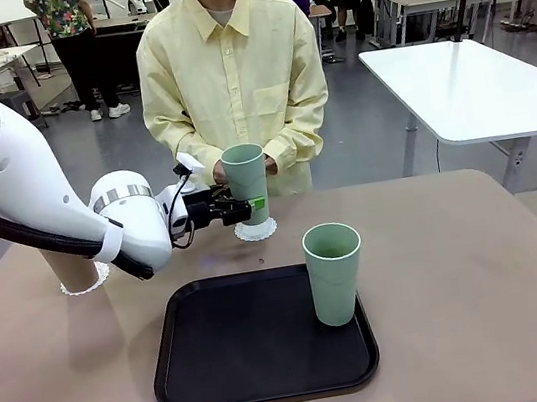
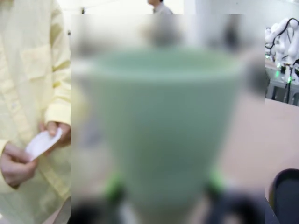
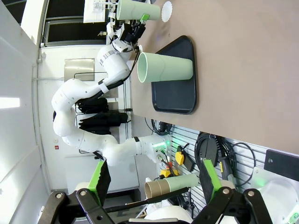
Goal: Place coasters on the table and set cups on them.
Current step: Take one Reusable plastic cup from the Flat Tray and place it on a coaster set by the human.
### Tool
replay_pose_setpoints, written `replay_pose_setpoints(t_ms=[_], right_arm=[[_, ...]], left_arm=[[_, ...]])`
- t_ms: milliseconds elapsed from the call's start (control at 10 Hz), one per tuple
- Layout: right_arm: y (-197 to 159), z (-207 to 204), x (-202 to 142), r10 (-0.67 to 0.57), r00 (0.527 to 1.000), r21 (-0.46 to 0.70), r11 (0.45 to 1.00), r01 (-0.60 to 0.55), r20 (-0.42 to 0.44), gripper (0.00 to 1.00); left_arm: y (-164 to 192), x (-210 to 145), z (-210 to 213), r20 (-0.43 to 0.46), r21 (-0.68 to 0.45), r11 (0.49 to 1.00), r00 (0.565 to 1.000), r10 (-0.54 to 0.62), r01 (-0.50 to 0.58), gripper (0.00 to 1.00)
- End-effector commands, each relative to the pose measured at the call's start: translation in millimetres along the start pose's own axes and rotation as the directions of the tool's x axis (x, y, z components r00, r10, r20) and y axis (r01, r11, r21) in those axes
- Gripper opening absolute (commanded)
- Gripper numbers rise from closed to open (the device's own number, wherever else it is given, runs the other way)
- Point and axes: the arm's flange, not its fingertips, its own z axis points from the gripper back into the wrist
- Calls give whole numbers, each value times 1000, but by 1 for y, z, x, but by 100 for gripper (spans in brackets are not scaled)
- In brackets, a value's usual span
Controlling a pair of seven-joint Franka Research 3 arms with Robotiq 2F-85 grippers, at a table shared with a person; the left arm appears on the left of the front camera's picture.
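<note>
My left gripper is shut on a pale sage green cup, holding it upright low on its body, right over a white lacy coaster on the beige table. Whether the base touches the coaster I cannot tell. In the left wrist view this cup looms blurred between the green pads. A second green cup stands on the black tray. The tan-brown cup sits on a coaster at the left, half hidden by my arm. My right gripper is open, off the table.
A person in a yellow shirt stands at the far edge, just behind the held cup, with a white paper coaster in the hands. A white table stands at the back right. The far right part of the beige table is bare.
</note>
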Motion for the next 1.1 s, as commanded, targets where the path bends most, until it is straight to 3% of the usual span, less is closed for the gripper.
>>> replay_pose_setpoints(t_ms=[0, 400, 1000], right_arm=[[-1, 0, 2, 20, 1000, 20, 1000, -20, 0, 100], [-1, 0, 2, 20, 1000, 20, 1000, -20, 0, 100], [-1, 0, 2, 20, 1000, 20, 1000, -20, 0, 100]], left_arm=[[-7, -8, 2, 24, 35, 998, 998, -58, 57, 83], [-8, -17, -2, 38, 50, 998, 999, -34, 32, 83], [-2, -32, -16, 14, 54, 995, 996, -87, 86, 83]])
